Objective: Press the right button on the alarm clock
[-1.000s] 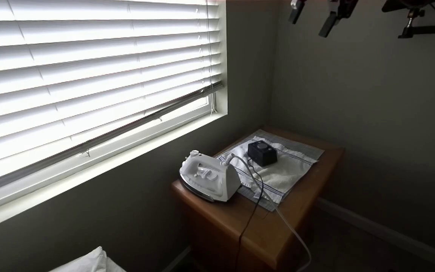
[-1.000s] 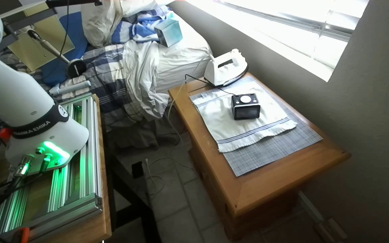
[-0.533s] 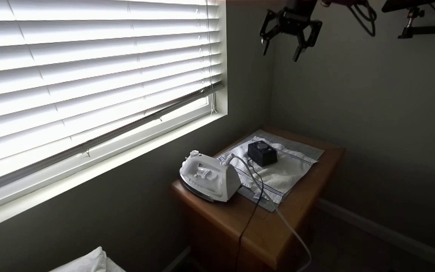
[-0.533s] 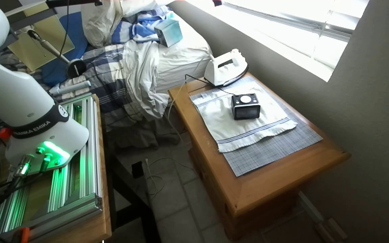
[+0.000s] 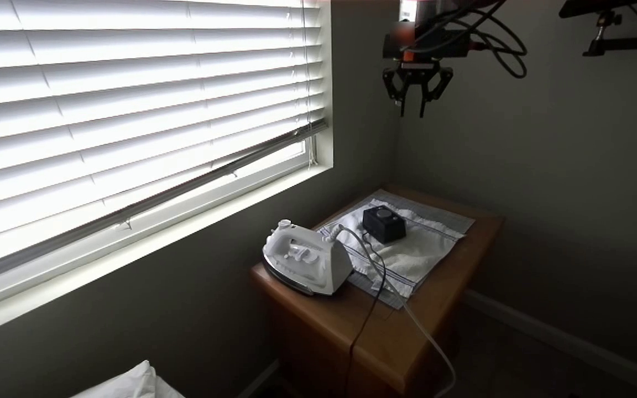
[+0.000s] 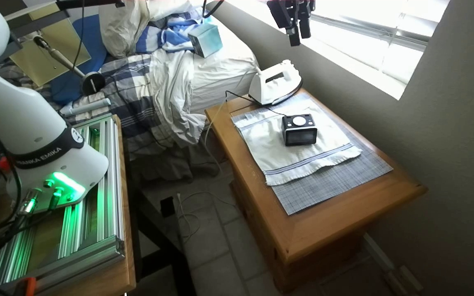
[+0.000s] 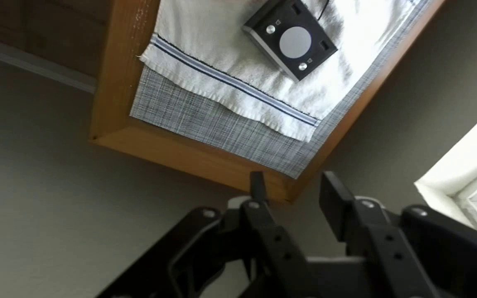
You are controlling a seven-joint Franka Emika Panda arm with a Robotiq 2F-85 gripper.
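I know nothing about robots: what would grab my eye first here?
Probably the glaring window blinds, filling the upper left of an exterior view, then the green light at the foot of the white robot arm. On the wooden nightstand, the white iron likely outshines the smaller black alarm clock. Higher up hangs the black gripper, its jaws apart.

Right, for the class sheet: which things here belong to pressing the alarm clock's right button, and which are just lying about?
For the job:
- alarm clock, with the buttons on its top
- fingers, apart, nothing between them

Just lying about:
- white iron
- striped towel under the clock
- grey mat under the towel
- teal box
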